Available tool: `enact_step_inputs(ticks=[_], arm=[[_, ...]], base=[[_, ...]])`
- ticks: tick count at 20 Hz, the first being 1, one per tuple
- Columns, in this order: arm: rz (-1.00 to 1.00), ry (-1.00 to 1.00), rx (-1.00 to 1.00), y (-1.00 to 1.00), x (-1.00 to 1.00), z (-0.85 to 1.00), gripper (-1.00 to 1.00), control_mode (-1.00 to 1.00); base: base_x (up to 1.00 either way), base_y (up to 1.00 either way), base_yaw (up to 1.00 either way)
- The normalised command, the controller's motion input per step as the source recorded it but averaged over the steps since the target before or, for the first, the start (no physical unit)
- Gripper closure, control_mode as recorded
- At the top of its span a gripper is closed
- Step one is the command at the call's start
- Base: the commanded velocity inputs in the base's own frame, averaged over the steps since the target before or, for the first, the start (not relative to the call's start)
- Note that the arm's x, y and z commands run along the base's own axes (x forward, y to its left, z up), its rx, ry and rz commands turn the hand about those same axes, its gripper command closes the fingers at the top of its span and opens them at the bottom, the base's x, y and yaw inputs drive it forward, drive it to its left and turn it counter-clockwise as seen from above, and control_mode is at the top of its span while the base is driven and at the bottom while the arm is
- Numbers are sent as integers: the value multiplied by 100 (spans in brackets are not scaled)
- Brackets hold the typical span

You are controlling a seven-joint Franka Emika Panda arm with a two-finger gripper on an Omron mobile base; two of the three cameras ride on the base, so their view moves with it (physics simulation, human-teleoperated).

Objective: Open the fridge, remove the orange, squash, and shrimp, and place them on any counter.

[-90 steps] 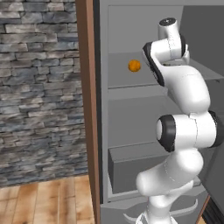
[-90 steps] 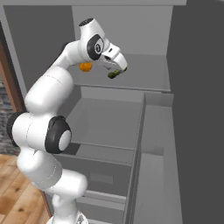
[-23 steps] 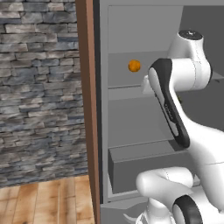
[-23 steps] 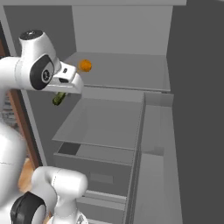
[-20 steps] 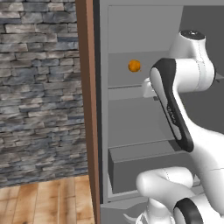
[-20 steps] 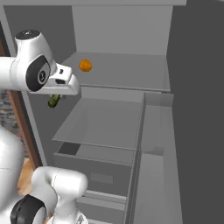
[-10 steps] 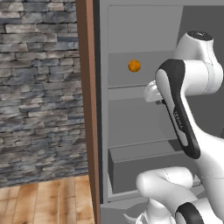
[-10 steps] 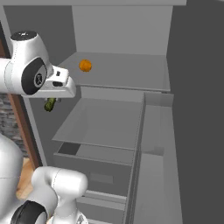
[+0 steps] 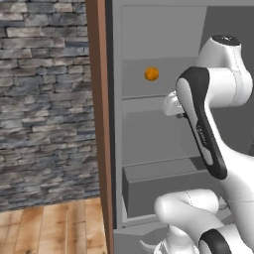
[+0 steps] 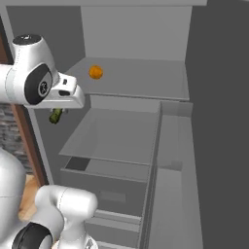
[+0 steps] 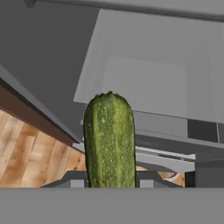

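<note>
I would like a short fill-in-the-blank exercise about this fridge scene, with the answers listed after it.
1. The gripper is shut on the dark green ______.
2. The round orange rests on the ______ shelf inside the fridge.
3. In the left base view, a ______ wall stands to the left of the fridge.
4. In the hand view, the floor below is made of ______.

Answers: squash; upper; stone; wood
</note>
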Motion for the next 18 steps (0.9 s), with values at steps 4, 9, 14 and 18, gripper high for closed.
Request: enact_step_inputs(ticks=[4,9,14,18], arm=[[0,0,0,0,0,0,100,100],[0,0,0,0,0,0,100,100],[0,0,0,0,0,0,100,100],[0,0,0,0,0,0,100,100]], base=[[-68,41,3],[-45,89,47],[-32,54,99],[-27,34,100]])
